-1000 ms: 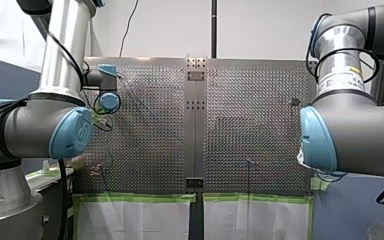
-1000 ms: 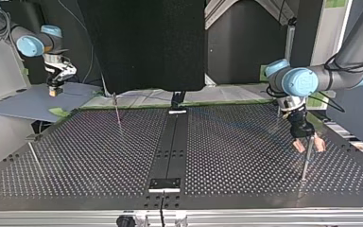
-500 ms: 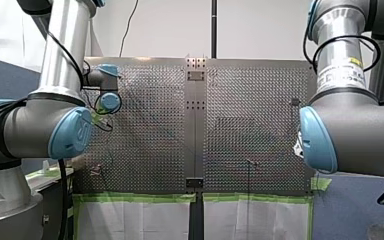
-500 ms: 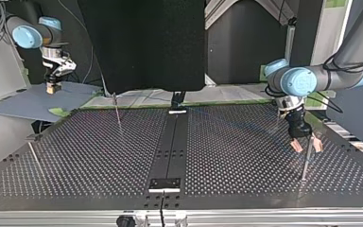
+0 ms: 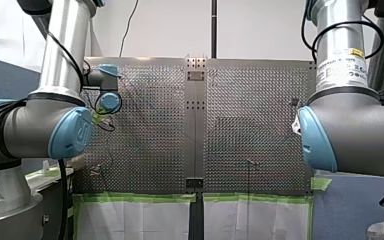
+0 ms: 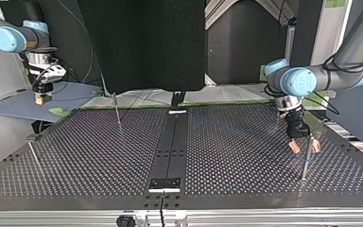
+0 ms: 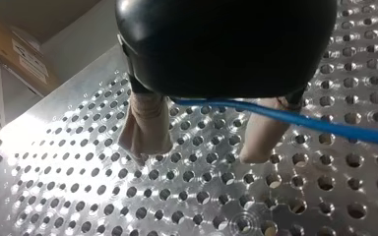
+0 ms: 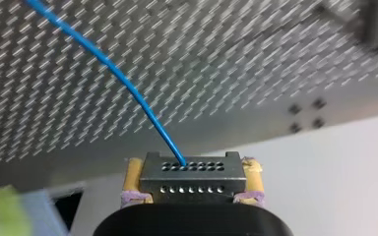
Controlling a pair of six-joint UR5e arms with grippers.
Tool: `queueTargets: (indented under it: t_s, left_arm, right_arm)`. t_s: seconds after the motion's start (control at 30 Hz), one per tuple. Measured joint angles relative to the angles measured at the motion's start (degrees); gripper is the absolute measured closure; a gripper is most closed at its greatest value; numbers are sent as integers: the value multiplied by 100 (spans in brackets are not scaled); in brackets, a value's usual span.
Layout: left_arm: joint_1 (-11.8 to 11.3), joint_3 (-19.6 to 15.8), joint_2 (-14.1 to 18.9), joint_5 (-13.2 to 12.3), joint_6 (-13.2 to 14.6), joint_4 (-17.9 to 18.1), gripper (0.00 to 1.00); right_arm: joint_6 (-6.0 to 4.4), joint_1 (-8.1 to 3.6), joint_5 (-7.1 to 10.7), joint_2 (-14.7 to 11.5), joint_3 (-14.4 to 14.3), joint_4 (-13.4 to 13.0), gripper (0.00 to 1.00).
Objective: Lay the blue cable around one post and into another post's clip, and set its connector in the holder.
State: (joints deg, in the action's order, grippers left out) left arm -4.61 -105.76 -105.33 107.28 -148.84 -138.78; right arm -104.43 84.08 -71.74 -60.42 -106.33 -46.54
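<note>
The connector (image 8: 184, 176) is clamped in my right gripper (image 8: 192, 183); my left gripper (image 7: 198, 156) is spread wide. Next, the blue cable (image 8: 128, 88) should be led round the post (image 6: 304, 165).

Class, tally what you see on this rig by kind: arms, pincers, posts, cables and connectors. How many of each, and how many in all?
Arms: 2
Pincers, my left and my right: 2
Posts: 4
Blue cable: 1
Connector: 1
Total: 10

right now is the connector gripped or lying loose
Gripped: the connector sits clamped between my right gripper's yellow pads, blue cable leading from it.
</note>
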Motion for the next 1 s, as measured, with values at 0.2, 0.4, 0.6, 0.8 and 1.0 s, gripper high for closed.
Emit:
queueTargets:
  t_s: [0.2,0.4,0.6,0.8,1.0]
  left_arm:
    - [8,-2,0,-59,-20,1,0]
    - [13,-3,0,-77,-42,12,0]
    - [15,-3,1,-73,-81,11,0]
    - [15,-3,0,-87,-115,16,0]
    - [1,-4,0,-89,-132,17,0]
  right_arm:
    - [73,9,329,-330,278,326,100]
    - [372,28,677,-678,478,674,100]
    - [434,19,877,-996,351,1025,100]
    - [385,32,887,-886,241,1271,100]
    - [570,47,866,-637,414,1470,100]
